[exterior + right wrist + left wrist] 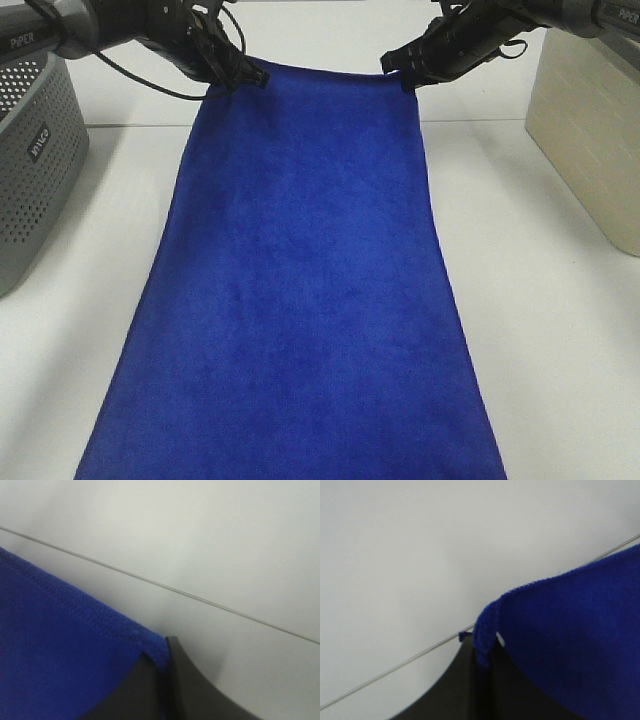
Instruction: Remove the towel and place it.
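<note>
While the towel (300,300) hangs spread over the white table (560,350), the left gripper (245,78) and right gripper (403,78) each clamp 1 upper corner, between grey basket (35,160) and beige bin (590,130).

towel (300,300): plush blue cloth, matt, fuzzy nap, stitched hem | table (560,350): smooth white, matt | basket (35,160): grey perforated plastic, matt | bin (590,130): cream, brick-like texture, matt | left gripper (245,78) & right gripper (400,72): black, matt, prob. plastic
</note>
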`<state>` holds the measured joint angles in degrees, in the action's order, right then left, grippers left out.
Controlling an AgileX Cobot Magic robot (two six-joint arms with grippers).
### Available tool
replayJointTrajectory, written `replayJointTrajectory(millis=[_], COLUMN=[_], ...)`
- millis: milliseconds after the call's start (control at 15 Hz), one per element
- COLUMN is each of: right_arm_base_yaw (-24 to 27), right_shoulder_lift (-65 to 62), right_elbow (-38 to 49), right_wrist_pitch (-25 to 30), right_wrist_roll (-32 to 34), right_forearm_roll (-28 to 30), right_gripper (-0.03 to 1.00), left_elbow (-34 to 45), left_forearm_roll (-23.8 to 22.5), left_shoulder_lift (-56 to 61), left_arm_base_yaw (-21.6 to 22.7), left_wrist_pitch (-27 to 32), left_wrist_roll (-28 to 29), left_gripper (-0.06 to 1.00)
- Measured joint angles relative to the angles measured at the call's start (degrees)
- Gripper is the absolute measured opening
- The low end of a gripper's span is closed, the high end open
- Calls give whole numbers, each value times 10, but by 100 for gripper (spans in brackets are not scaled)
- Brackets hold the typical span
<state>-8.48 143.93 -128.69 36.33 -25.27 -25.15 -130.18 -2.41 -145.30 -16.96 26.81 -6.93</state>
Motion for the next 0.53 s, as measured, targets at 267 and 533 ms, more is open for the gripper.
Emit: replayJointTrajectory(millis=[267, 533], right_arm_base_yaw=[0, 0], right_shoulder_lift=[3, 8], right_elbow=[0, 0], right_wrist_pitch=[-30, -64], right_wrist_roll=[-18, -76], right_forearm_roll=[-12, -72], right_gripper=[2, 2], left_elbow=[-1, -1], left_forearm_roll=[-3, -5], left_shoulder_lift=[-16, -28], left_arm_base_yaw=[0, 0], left_wrist_pitch=[-41, -60], left_wrist_roll=[0, 0], left_gripper=[1, 0])
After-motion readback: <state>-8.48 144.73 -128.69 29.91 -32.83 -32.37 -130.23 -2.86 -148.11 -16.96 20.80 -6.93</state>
